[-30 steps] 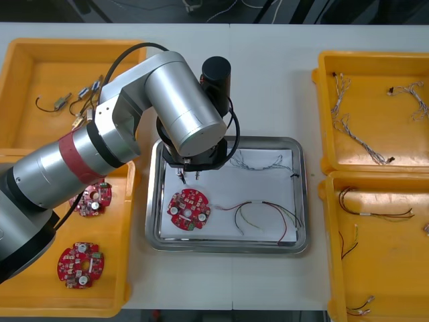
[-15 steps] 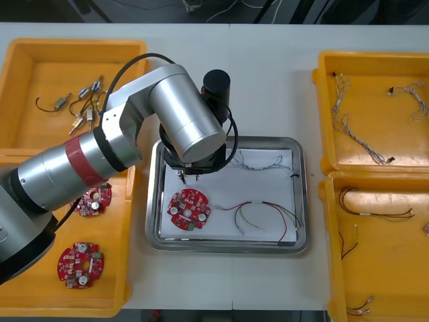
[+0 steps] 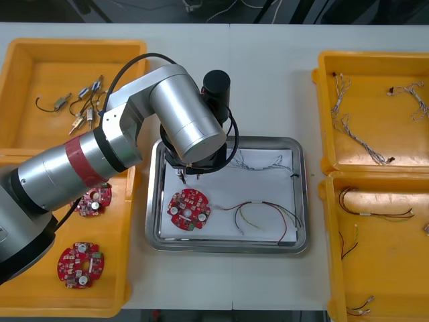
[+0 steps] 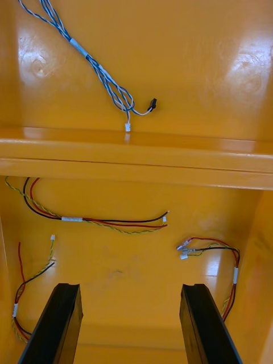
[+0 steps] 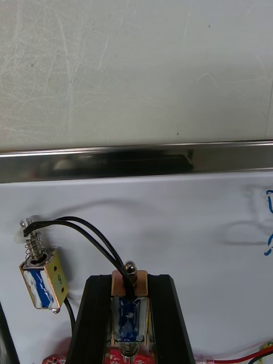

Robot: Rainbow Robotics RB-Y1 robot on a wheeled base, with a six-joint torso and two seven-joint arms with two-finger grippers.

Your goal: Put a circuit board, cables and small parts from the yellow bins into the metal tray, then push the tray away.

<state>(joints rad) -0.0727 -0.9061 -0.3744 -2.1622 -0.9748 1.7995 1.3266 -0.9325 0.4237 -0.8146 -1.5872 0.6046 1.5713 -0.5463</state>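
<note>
Across the light table point(image 3: 268, 80) we see yellow bins point(image 3: 40, 74) at both sides and the left arm point(image 3: 100, 154) reaching over the metal tray point(image 3: 228, 247) between them, white inside. In the tray lie a round red circuit board point(image 3: 189, 208) near its left side, a red and yellow cable point(image 3: 261, 215) just right of the board, and a twisted blue and white cable point(image 3: 258, 161) along the far side. The left gripper point(image 3: 190, 176) hangs over the tray's far left part, beyond the board; its fingers point(image 5: 96, 318) are clamped on a small metal part point(image 5: 129, 310), and two black wires point(image 5: 91, 233) arch from there to a second small part point(image 5: 42, 281) just beside the fingers; whether that one rests on the white floor we cannot tell. The right gripper point(image 4: 129, 296) hovers over a bin holding red, yellow and black cables point(image 4: 96, 220), fingers point(image 4: 57, 324) apart, nothing between them.
</note>
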